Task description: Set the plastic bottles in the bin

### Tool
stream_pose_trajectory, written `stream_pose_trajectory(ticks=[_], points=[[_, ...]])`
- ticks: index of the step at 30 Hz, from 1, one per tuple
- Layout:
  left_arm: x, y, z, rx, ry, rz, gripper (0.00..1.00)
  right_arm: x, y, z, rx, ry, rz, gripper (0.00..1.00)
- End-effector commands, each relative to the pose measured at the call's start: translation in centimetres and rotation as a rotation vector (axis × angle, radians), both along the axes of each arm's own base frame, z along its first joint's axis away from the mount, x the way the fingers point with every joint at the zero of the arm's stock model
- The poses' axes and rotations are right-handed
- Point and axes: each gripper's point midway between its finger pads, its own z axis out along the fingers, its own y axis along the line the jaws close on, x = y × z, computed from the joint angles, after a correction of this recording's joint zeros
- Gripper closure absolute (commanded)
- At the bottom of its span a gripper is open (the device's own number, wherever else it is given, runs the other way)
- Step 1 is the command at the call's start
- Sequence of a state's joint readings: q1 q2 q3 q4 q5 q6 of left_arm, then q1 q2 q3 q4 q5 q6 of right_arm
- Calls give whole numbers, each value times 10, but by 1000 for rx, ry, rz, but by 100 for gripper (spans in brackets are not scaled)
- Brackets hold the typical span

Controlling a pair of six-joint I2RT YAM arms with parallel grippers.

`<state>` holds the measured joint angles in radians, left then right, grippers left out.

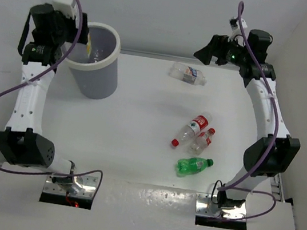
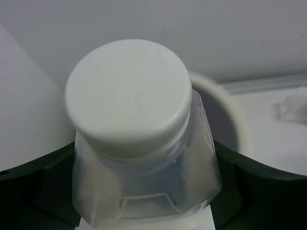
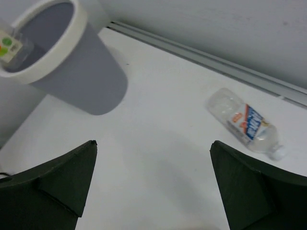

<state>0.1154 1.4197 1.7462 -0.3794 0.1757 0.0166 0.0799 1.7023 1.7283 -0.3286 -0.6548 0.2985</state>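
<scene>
Now clamping white-cap bottle (image 2: 128,96) in L pincer (image 2: 144,201), at bin (image 1: 98,80) rim.
Holding R pincer (image 3: 153,167) apart, above tabletop (image 1: 143,107) nr blue-white-label bottle (image 1: 188,74), w/ two red-label bottles (image 1: 193,129) + green one (image 1: 194,165) mid-tabletop.

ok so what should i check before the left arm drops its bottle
1. Grip: ok, the left hand is shut on the white-capped bottle.
2. Bottle over the mouth of the bin: ok, though it hangs close to the rim on the arm's side.
3. Bin upright: ok.
4. Right hand out of the way: ok, it is open above the table, near the blue-labelled bottle and well away from the bin.
5. Room left inside the bin: ok.
</scene>
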Motion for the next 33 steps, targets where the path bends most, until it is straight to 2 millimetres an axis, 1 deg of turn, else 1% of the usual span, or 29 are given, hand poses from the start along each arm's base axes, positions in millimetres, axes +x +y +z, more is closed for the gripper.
stream_pose_trajectory(ticks=[1,2,3,4,5,6,7,8,9,10,11,12,13,14,15,17,19,20,21,22,23,24,25,27,28,29,30,31,33], points=[[1,36,-28,86,25,155,84,28,-21,-17,-171,-59,-83,0],[2,36,-36,73,41,155,78,32,-21,-7,-182,-78,-91,0],[8,36,-44,72,60,154,78,42,-20,-26,-195,-42,-82,0],[12,35,-49,58,71,144,76,45,-21,-28,-219,-54,-71,0],[14,34,-53,44,80,145,68,54,-21,-23,-229,-71,-68,0],[17,37,-62,44,101,155,64,58,-18,-36,-249,-46,-53,0],[22,34,-74,30,131,142,59,62,-19,-31,-314,-112,-16,0],[22,34,-74,30,131,142,48,69,-16,-32,-334,-131,3,0],[25,34,-78,16,140,143,23,70,-15,-48,-358,-102,31,0],[25,31,-78,5,139,129,11,72,-11,-48,-410,-183,122,0],[24,29,-75,4,138,120,0,72,-8,-48,-430,-208,157,0],[25,22,-69,-14,125,81,0,71,-5,-70,-513,-240,254,0],[24,17,-72,-18,135,58,0,69,-5,-74,-533,-263,294,0],[24,13,-65,-28,122,36,0,66,1,-84,-556,-272,339,0],[22,3,-60,-47,118,-16,0,65,-1,-104,-636,-305,415,0],[21,-6,-54,-68,108,-62,0,60,2,-127,-668,-288,474,0],[17,-20,-49,-92,100,-116,0,65,2,-156,-697,-277,526,0],[17,-26,-49,-102,102,-128,0,73,2,-164,-704,-276,525,0],[14,-26,-45,-101,93,-128,0,76,1,-168,-711,-272,517,0],[14,-31,-45,-100,94,-139,0,90,1,-180,-725,-283,494,0],[14,-35,-45,-100,94,-148,0,94,1,-183,-733,-281,473,0],[14,-36,-45,-110,96,-147,0,101,-1,-191,-735,-273,454,0],[12,-35,-41,-108,87,-138,0,115,-1,-200,-746,-280,418,0],[12,-39,-46,-109,96,-149,0,127,-6,-206,-776,-279,375,0],[12,-39,-46,-109,96,-149,0,135,-7,-215,-772,-281,361,0],[12,-44,-46,-118,98,-157,0,141,-12,-210,-772,-293,346,0],[12,-44,-50,-119,107,-156,0,143,-11,-212,-773,-298,348,0],[12,-44,-50,-119,107,-156,0,147,-14,-223,-782,-297,353,0],[12,-48,-50,-118,108,-165,0,152,-16,-228,-797,-315,351,0]])
